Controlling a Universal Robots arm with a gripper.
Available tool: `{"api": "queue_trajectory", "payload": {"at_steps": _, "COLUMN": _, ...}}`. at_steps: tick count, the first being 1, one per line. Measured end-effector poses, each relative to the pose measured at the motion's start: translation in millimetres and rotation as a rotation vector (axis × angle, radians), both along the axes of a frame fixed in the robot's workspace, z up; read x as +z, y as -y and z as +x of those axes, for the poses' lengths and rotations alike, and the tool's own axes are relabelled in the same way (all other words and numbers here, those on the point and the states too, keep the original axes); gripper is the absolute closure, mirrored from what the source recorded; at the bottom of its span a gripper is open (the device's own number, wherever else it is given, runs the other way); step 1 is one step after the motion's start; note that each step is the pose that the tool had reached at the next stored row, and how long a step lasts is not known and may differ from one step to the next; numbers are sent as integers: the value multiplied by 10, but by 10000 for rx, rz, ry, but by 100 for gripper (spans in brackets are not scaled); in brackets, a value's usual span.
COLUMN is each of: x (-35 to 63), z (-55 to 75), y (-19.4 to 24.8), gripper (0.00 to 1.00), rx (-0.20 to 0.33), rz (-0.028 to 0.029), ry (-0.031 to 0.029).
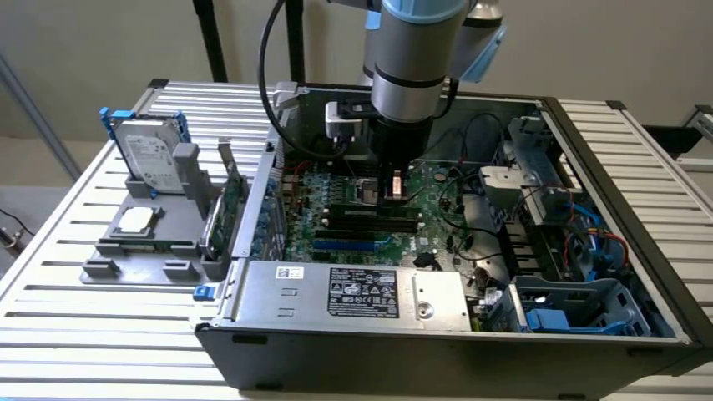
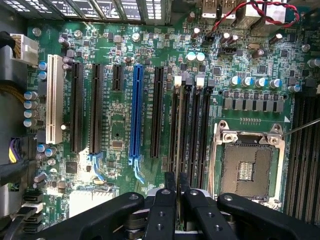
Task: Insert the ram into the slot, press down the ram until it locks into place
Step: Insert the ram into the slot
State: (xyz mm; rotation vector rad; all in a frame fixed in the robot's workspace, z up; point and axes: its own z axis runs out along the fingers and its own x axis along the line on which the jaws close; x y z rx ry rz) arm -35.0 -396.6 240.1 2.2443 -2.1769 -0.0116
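Ram (image 2: pixel 178 199) between jaws over slot (image 2: pixel 186 125) — blue socket (image 2: pixel 136 110), processor socket (image 2: pixel 247 167) alongside

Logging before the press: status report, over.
Gripper low, in line with the black slot. Ram seating: cannot tell. Red-black cable well away.

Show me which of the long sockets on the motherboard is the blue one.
The blue socket is the only coloured one. It runs parallel between black sockets, while the white socket stands at the end of the row.
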Motion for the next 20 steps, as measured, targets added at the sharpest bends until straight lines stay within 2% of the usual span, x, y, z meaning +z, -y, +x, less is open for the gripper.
{"api": "queue_trajectory", "payload": {"at_steps": 20, "x": -55, "z": -11, "y": 3, "gripper": 87, "rx": 5, "rz": -6, "ry": 23}}
